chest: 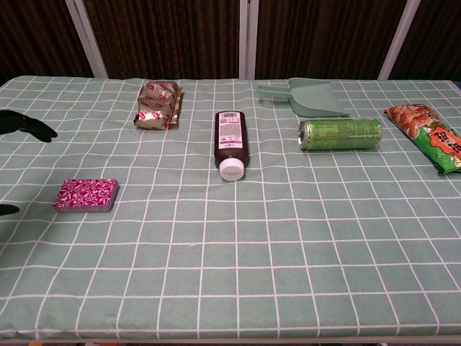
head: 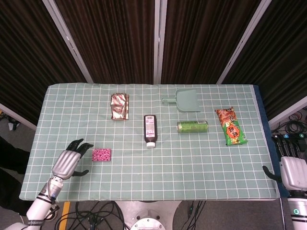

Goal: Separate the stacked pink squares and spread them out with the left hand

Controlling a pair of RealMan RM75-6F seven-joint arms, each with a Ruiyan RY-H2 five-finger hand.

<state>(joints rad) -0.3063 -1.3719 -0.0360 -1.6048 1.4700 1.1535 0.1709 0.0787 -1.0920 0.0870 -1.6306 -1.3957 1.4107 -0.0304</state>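
The stack of pink squares (head: 101,154) lies flat on the green checked cloth at the front left, also seen as pink squares (chest: 86,194) in the chest view. My left hand (head: 70,162) hovers just left of the stack with fingers spread, holding nothing; only its dark fingertips (chest: 27,126) show at the chest view's left edge. My right hand (head: 291,171) stays off the table's right edge, fingers extended and empty.
A foil packet (head: 120,106), a dark bottle (head: 149,130) lying down, a green can (head: 192,126), a green dustpan (head: 186,100) and a snack bag (head: 231,126) spread across the middle and back of the table (head: 192,167).
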